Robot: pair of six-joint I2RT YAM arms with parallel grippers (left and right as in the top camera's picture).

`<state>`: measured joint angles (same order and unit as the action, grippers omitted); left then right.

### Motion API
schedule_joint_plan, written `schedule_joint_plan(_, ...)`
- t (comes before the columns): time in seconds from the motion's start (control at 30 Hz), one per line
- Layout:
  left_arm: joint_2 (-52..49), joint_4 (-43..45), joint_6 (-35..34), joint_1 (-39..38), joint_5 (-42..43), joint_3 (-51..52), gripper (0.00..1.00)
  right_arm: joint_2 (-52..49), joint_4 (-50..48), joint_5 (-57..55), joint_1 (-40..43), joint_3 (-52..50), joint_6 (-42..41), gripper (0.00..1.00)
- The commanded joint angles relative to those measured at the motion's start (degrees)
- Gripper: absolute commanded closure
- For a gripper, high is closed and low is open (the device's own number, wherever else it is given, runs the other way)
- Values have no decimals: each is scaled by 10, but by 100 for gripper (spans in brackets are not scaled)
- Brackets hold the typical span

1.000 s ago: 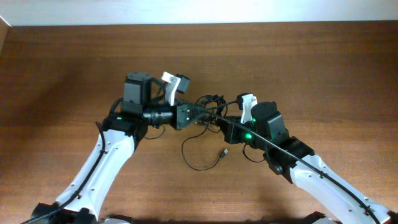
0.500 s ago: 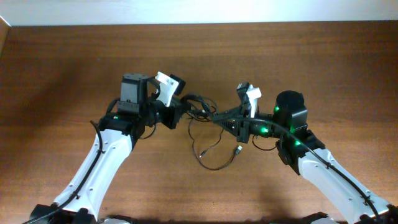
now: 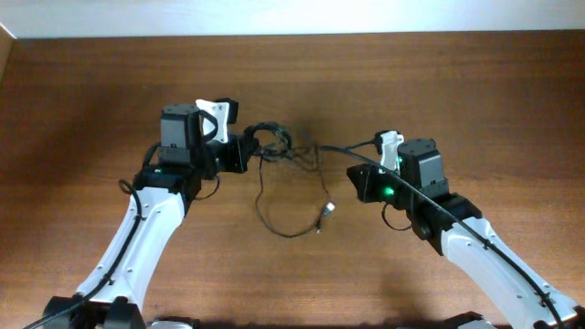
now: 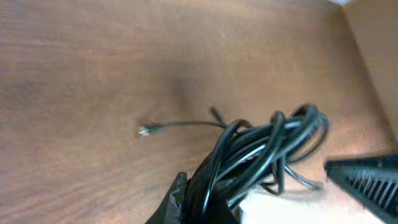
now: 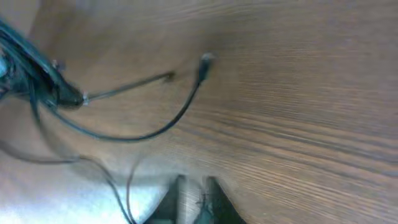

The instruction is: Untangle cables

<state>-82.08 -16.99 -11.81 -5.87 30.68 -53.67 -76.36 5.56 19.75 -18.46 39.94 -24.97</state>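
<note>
The cables (image 3: 271, 139) are thin black cords bunched into a coil at my left gripper (image 3: 245, 152), which is shut on them. The left wrist view shows the coil (image 4: 273, 140) running out from between the fingers (image 4: 180, 193), and a loose plug (image 4: 144, 130) lying on the table beyond. My right arm's own cable reaches out toward the coil. A long loop (image 3: 274, 224) hangs down to a plug end (image 3: 326, 211). My right gripper (image 3: 356, 183) stands apart from the coil, jaws slightly open with nothing between them. Its wrist view shows a curved cord (image 5: 137, 134) and a plug (image 5: 205, 60) ahead of the gripper (image 5: 194, 186).
The brown wooden table (image 3: 475, 91) spreads all round. A pale wall edge (image 3: 292, 18) runs along the back. Both white arms reach in from the near corners, each with its own thicker black cable along it.
Both arms have pulled apart: the left moved left with the coil, the right drew back to the right. The right jaws have opened and let go of a strand.
</note>
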Motion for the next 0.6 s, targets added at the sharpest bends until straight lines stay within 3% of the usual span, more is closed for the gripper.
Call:
schedule_joint_plan(0.0, 5, -4, -5, 0, 45, -8, 100, 1, -14, 30, 2, -4, -10, 56)
schedule_joint_plan(0.07, 5, -5, -75, 0, 46, -8, 100, 1, -49, 135, -3, -4, -10, 46)
schedule_joint_plan(0.13, 5, -4, -136, 0, 67, -8, 100, 1, -73, 167, -17, -4, -8, 33)
schedule_joint_plan(0.23, 5, -7, -259, 0, 90, -8, 100, 1, -79, 114, -53, -4, -9, 32)
schedule_joint_plan(0.33, 5, -7, -259, -5, 156, -8, 100, 1, -94, 12, -75, -4, -60, 32)
schedule_joint_plan(0.53, 5, -7, -259, -68, 157, -8, 100, 1, -129, -59, -75, -4, -101, 33)
schedule_joint_plan(0.57, 5, -7, -259, -81, 167, -8, 100, 1, -122, -102, -75, -4, -101, 39)
